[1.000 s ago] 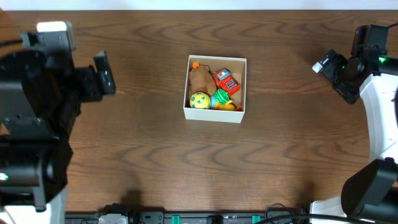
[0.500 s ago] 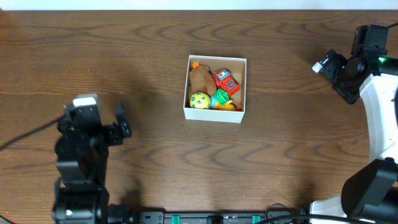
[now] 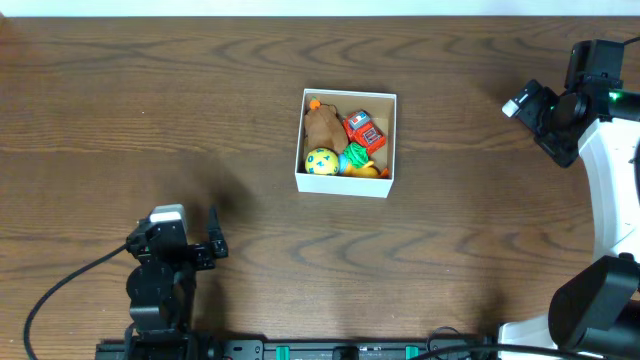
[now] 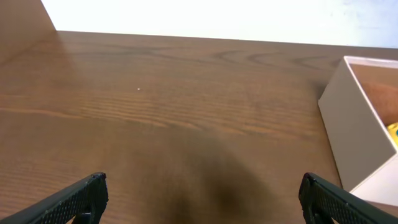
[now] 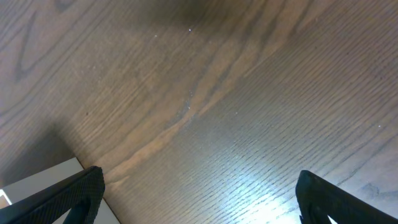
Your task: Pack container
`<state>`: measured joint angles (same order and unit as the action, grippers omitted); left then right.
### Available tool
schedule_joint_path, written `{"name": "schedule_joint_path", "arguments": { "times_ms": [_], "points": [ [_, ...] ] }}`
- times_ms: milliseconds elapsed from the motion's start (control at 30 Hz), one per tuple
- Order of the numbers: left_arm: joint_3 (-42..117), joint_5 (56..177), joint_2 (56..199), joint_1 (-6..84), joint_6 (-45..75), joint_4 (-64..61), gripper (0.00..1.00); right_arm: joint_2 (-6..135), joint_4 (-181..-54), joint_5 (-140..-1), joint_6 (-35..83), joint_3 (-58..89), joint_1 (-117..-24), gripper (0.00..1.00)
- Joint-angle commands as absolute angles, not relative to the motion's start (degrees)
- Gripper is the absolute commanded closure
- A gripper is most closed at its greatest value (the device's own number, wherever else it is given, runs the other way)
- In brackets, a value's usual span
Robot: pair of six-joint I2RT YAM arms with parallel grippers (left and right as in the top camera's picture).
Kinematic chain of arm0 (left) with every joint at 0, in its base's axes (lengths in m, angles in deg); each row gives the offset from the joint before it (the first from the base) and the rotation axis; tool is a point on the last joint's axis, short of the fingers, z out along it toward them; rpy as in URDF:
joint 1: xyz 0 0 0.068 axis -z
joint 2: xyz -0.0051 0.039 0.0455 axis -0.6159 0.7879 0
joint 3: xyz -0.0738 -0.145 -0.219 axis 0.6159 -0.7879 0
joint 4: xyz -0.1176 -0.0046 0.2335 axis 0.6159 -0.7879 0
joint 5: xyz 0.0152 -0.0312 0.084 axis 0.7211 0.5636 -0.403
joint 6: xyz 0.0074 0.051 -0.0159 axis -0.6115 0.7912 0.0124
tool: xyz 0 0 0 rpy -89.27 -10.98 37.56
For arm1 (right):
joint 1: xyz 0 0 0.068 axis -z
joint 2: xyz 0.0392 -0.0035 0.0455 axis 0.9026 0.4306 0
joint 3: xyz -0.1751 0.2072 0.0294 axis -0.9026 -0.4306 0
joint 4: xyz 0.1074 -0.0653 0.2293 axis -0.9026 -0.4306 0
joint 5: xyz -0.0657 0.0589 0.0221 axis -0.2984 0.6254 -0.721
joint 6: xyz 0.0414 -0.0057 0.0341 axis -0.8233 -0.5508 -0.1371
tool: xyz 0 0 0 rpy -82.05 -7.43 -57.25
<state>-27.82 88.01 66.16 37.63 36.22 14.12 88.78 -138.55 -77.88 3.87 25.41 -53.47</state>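
At the near edge, left of centre, the left arm (image 3: 160,285) sits folded low over its base, with a black cable (image 3: 60,290) curving off toward the near left corner. The left gripper (image 4: 202,196) points out across the table (image 3: 200,120) toward the far side. It is held low and close to level, its jaws spread wide with nothing between them. Ahead of it the wood is bare right up to the far edge, and the only thing near its line is the white wall of the container (image 4: 354,124), off to its right. The container (image 3: 340,184) stands about mid-table, slightly toward the far side, well apart from both arms and with open board on all four sides. Inside it, packed close together, are a yellow ball (image 3: 321,161) in the near left corner, a brown plush toy (image 3: 323,127) behind it, a red toy (image 3: 365,130) and a green toy (image 3: 355,156). The right arm (image 3: 605,190) rises along the right edge from the near corner. Its black wrist is turned inward near the far right corner, and the right gripper (image 5: 199,193) faces down at bare wood, jaws wide apart and empty.
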Motion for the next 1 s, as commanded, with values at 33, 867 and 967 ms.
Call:
{"name": "schedule_joint_path", "arguments": {
  "times_ms": [33,867,967],
  "points": [
    [-28.54,88.79,64.22,37.33,35.96,14.36,0.02,88.23,-138.55,-77.7,3.89,25.89,-52.94,0.01],
    [-29.28,88.77,59.17,38.44,35.98,6.77,0.02,88.23,-138.55,-77.7,3.89,25.89,-52.94,0.01],
    [-29.28,88.77,59.21,38.57,35.98,6.77,0.02,88.23,-138.55,-77.7,3.91,25.89,-52.94,0.01]
  ]
}}
